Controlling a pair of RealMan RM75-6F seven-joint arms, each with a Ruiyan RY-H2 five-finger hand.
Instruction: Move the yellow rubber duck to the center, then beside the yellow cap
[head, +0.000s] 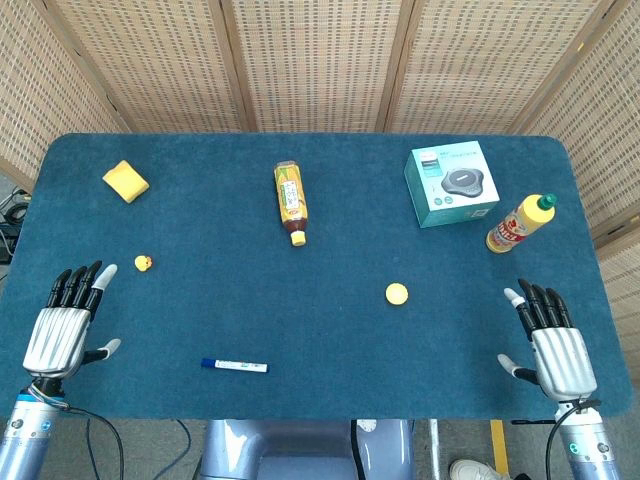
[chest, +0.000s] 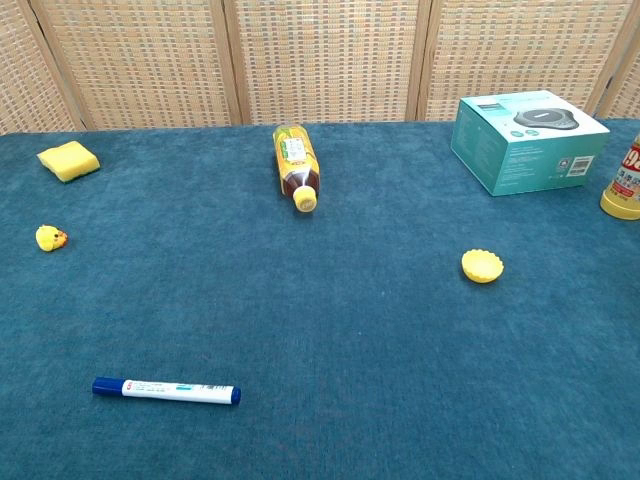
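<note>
The left hand (head: 65, 325) is seen spread open above the bench (head: 330, 340), released, nothing grasped; the right hand (head: 553, 345) is likewise splayed and empty. Just beyond the left hand's fingertips the duck (head: 144, 263) is found, well apart from the yellow cap (head: 397, 294). Far from the duck, toward the bench's near edge, a marker (head: 234, 366) is laid. Beyond the duck a sponge (head: 126, 181) is set, and a bottle (head: 291, 201) lies on its side.

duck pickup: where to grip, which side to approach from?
Pinch the duck across its round body, coming from above with the left hand, which is open nearest it. The duck is small and low on the table with nothing close by, so probably only a fingertip pinch fits.
</note>
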